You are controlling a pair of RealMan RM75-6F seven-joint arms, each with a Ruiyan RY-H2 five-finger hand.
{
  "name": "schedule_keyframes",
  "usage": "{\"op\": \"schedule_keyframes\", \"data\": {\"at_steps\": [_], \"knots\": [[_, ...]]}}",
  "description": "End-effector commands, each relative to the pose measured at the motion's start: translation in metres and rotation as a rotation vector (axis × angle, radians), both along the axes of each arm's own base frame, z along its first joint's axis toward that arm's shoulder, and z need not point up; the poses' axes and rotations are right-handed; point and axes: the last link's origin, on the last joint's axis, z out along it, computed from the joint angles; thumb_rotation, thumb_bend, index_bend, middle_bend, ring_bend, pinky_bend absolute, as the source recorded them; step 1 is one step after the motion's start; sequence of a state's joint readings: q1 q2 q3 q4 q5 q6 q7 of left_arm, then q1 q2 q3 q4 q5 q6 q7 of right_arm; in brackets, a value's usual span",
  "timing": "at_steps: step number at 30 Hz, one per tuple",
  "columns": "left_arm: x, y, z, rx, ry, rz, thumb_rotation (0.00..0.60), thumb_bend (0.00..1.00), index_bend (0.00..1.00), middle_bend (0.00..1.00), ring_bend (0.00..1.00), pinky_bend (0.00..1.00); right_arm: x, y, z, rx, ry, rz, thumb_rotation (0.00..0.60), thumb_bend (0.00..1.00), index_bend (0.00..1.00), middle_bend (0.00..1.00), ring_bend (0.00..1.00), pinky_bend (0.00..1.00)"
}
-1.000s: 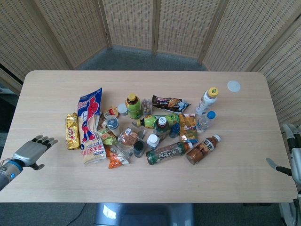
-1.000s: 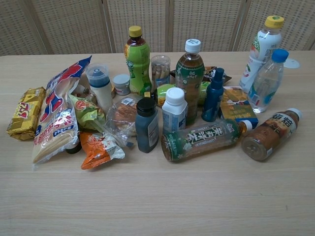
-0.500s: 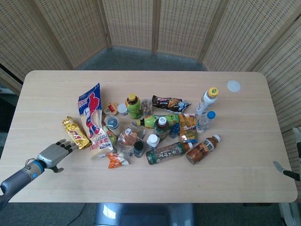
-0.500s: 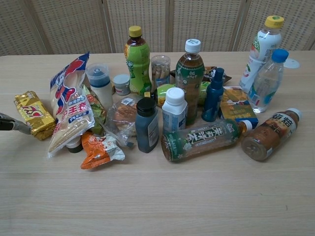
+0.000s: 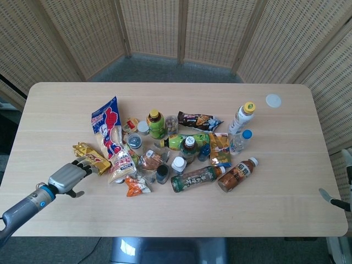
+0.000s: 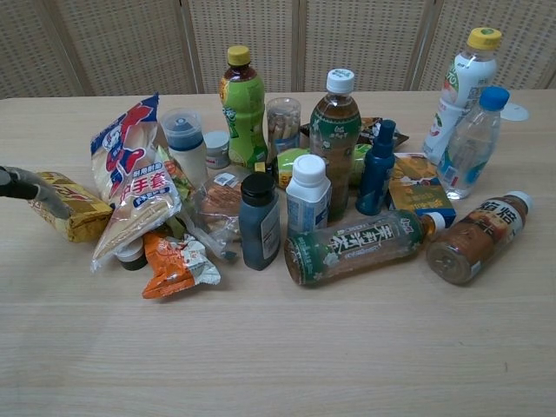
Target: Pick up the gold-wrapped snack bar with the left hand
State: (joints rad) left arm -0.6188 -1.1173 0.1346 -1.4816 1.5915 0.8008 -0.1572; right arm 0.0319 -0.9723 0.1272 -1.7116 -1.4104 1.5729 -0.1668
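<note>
The gold-wrapped snack bar lies slanted at the left edge of the snack pile, also seen in the chest view. My left hand is just in front of it, palm down, with its fingertips touching the bar's near end. Nothing is held in it. In the chest view only a dark finger shows, lying across the bar's left end. My right hand shows only as a thumb and part of another finger at the table's far right edge.
A tall blue, white and red bag of gloves leans right beside the bar. To its right crowd an orange packet, several bottles and small jars. A white lid lies at the back right of the table.
My left hand has moved forward and right to the gold bar. The bar and the tall bag of gloves were pushed to the right and turned.
</note>
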Motion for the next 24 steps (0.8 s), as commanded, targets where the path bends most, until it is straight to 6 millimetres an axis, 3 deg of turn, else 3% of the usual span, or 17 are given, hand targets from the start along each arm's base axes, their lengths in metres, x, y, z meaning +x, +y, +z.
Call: {"op": "schedule_keyframes", "data": {"at_steps": [1,5,10,24], "knots": [[-0.006,-0.005,0.024,0.053,-0.053,0.008,0.6,0.33,0.0,0.0,0.0,0.0,0.001,-0.002,-0.002,0.005,-0.001,0.003,0.486,0.02,0.0,0.0,0.0,0.0],[-0.01,-0.006,0.037,0.076,-0.062,0.007,0.6,0.33,0.0,0.0,0.0,0.0,0.003,-0.005,-0.005,0.014,-0.001,0.012,0.485,0.02,0.0,0.0,0.0,0.0],[-0.016,-0.002,0.039,0.076,-0.038,0.01,0.6,0.33,0.0,0.0,0.0,0.0,0.005,-0.006,-0.005,0.015,0.001,0.016,0.484,0.02,0.0,0.0,0.0,0.0],[-0.027,0.039,0.009,0.04,0.078,0.005,0.6,0.33,0.0,0.0,0.0,0.0,0.006,-0.001,0.0,-0.003,0.015,0.0,0.485,0.03,0.0,0.0,0.0,0.0]]}}
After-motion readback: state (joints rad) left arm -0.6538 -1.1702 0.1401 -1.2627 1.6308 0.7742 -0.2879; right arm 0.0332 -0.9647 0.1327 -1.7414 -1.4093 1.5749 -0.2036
